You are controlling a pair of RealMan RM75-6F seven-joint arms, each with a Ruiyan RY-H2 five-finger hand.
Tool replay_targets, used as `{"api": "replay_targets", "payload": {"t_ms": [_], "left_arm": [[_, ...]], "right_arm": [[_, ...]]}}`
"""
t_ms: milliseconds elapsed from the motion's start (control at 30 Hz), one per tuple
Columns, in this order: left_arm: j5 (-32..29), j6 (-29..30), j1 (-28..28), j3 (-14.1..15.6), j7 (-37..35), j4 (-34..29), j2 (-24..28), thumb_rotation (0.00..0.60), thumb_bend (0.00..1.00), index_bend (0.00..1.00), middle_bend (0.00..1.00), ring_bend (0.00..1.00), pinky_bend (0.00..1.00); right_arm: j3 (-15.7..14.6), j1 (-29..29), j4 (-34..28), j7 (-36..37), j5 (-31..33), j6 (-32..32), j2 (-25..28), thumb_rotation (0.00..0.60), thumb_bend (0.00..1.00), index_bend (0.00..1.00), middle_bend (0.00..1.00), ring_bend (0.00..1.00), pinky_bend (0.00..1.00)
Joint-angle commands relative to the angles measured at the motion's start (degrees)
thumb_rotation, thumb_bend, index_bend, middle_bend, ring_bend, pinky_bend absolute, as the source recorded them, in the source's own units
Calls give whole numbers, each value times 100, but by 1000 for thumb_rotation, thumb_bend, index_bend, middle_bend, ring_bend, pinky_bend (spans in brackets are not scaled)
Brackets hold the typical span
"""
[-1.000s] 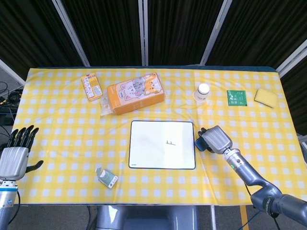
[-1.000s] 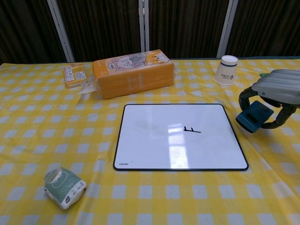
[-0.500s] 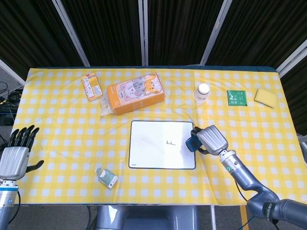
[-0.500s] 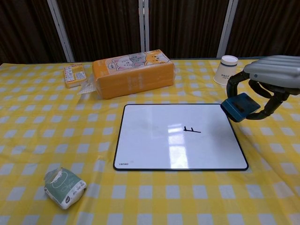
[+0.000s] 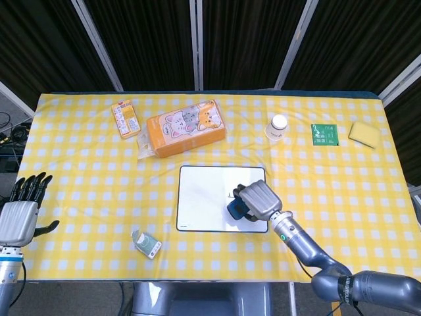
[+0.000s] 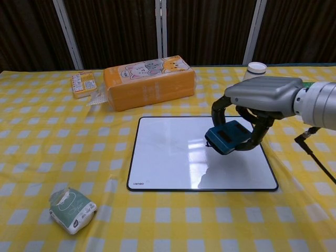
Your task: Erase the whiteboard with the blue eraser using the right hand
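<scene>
**Operator:** Since half a second ago I have carried the blue eraser (image 6: pixel 227 138) from the right rim of the whiteboard (image 6: pixel 168 157) to above its centre-right, over the written mark.

**Observer:** Failure modes?

**Operator:** Eraser is tilted; an edge-only press may smear or skid the board across the tabletop (image 6: pixel 42 136). Grip slip is possible.

**Observer:** Hand state?

**Operator:** Right hand (image 6: pixel 257 100) curled around the eraser, holding it. Left hand (image 5: pixel 20 217) empty, fingers spread, well apart.

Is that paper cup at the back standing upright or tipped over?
Upside down: the paper cup stands on its rim, base up, beyond the whiteboard.
</scene>
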Motion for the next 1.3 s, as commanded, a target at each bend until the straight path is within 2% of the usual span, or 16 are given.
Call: {"api": "replay_targets", "payload": {"t_ms": [33,233,567,1000,1300], "left_arm": [[-6,2,1,-4,-14,6,3,600,112,0,0,0,0],[-53,-25,-4,-18,-50,33,8,600,111,0,0,0,0],[-131,-119,-29,-31,-133,103,-9,600,111,0,0,0,0],[-147,-156,-47,-21,-128,117,-21,600,112,0,0,0,0],[-158,-148,-44,-24,-138,112,-14,600,111,0,0,0,0]], "right_arm": [[23,225,-10,-318,279,-51,-272,600,530,857,734,746,769],[103,585,204,-723,763,-78,-650,600,530,858,734,746,768],[54,1028,567,-765,1342,-427,-996,600,531,858,734,746,769],[-96,1186,1147,-409,1275,-421,-1370,600,530,859,734,746,769],[-149,1150,1491,-233,1374,-385,-1356,600,530,859,734,746,769]]}}
